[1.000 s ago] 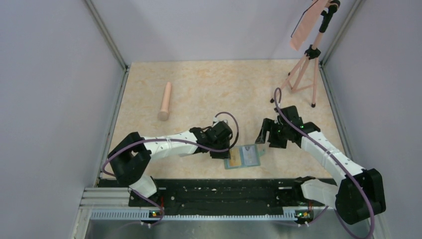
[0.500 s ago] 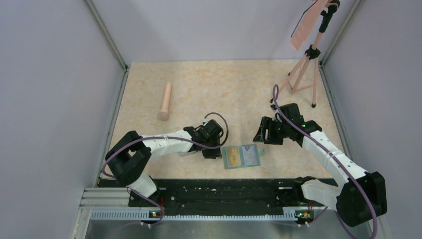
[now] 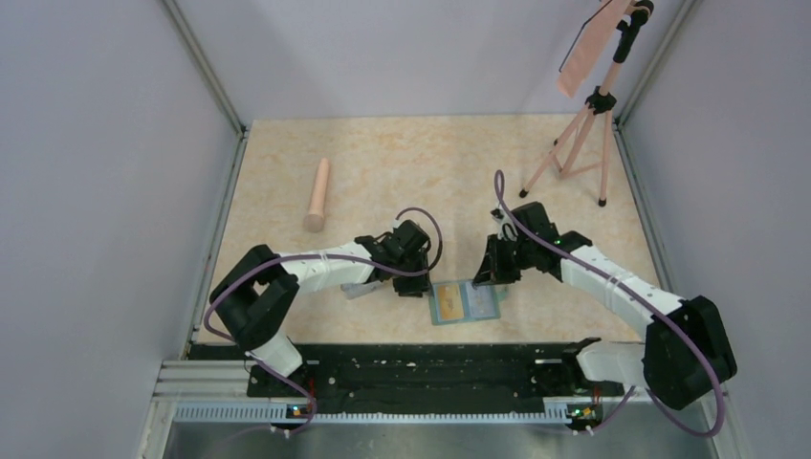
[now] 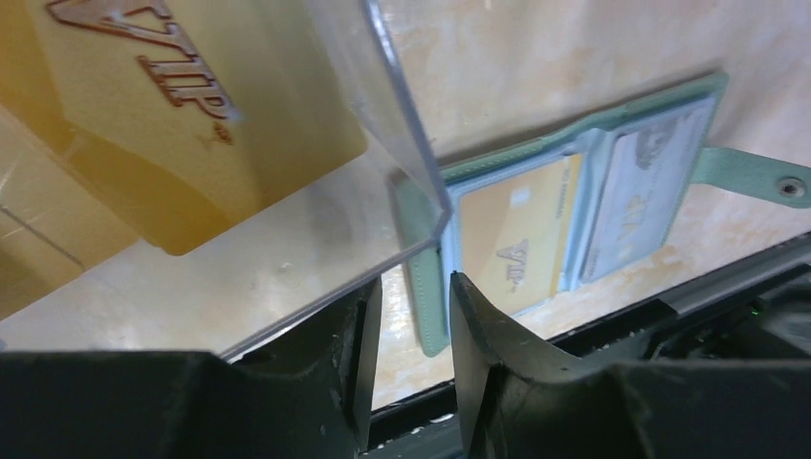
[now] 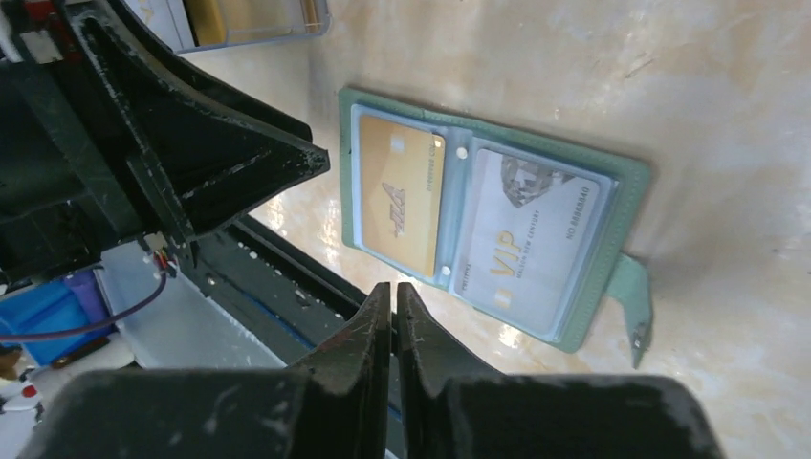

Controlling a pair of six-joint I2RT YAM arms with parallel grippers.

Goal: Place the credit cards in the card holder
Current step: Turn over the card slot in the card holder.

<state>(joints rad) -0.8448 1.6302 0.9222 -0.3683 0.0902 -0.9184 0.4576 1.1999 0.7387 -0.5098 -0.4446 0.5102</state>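
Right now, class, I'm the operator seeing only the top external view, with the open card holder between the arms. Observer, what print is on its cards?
Observer: In the right wrist view, the card holder pockets a yellow-orange card and a pale card printed VIP.
Operator: Any card left outside?
Observer: Yes, the left wrist view shows a yellow VIP card inside the clear box.
Operator: And the right gripper?
Observer: Shut, nothing between its fingers.

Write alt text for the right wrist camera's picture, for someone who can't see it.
An open green card holder lies flat on a marbled table, a yellow card in its left pocket and a pale card in its right. The right claw, shut and empty, rises from the bottom edge.
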